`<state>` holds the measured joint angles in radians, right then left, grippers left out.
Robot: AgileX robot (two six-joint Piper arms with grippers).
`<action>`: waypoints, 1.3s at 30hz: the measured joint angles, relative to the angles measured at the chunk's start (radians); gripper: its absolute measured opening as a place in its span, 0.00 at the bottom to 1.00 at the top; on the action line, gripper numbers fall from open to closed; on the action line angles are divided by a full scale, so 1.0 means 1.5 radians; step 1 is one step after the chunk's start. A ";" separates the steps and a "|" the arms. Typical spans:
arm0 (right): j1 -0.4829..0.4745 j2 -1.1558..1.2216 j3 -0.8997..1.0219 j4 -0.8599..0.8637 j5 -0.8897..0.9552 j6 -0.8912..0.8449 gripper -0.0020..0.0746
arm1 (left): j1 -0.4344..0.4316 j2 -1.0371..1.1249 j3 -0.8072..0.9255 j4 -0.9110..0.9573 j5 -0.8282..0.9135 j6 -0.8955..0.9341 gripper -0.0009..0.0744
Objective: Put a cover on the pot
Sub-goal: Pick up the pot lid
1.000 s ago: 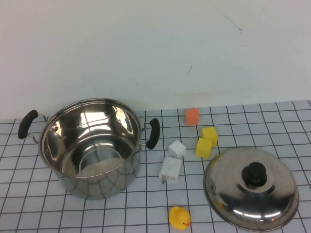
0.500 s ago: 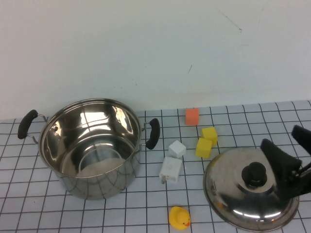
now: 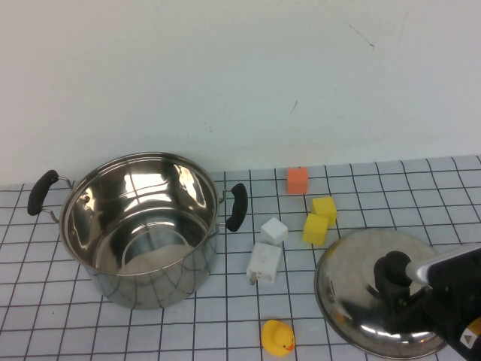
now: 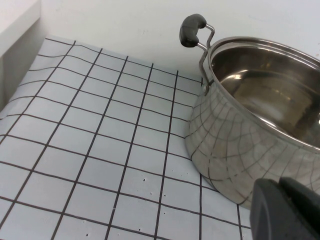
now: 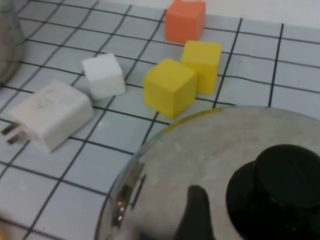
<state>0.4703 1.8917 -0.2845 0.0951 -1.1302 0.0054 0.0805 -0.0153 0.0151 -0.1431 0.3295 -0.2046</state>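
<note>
Right gripper point(image 3: 421, 289) is reaching onto the lid point(image 3: 361, 301), jaws unreadable, just right of its knob point(image 3: 392, 268). Pot point(image 3: 139, 226) is sitting uncovered, far left on the table point(image 3: 45, 316). Left gripper point(image 4: 285, 210) is idling beside the pot, jaws unclear.

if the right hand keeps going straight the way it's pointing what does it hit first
Most likely the black knob on the domed steel lid: the right hand hovers over the lid, aimed at it, though depth is hard to judge. The left hand sits beside the big stainless-steel pot.
</note>
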 joint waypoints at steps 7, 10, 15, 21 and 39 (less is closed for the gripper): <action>0.000 0.057 -0.044 0.049 -0.006 0.000 0.74 | 0.000 0.000 0.000 0.000 0.000 -0.003 0.01; 0.000 0.079 -0.056 0.058 -0.008 0.000 0.74 | 0.000 0.000 0.000 0.000 0.000 -0.003 0.01; 0.000 0.104 -0.060 0.062 -0.016 -0.004 0.68 | 0.000 0.000 0.000 0.000 0.000 -0.003 0.01; 0.000 0.096 -0.060 0.062 -0.016 -0.007 0.31 | 0.000 0.000 0.000 0.000 0.000 -0.003 0.01; 0.000 -0.154 -0.031 0.131 -0.003 -0.078 0.61 | 0.000 0.000 0.000 0.000 0.000 -0.003 0.01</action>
<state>0.4703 1.6609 -0.3310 0.2917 -1.1353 -0.1123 0.0805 -0.0153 0.0151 -0.1431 0.3295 -0.2086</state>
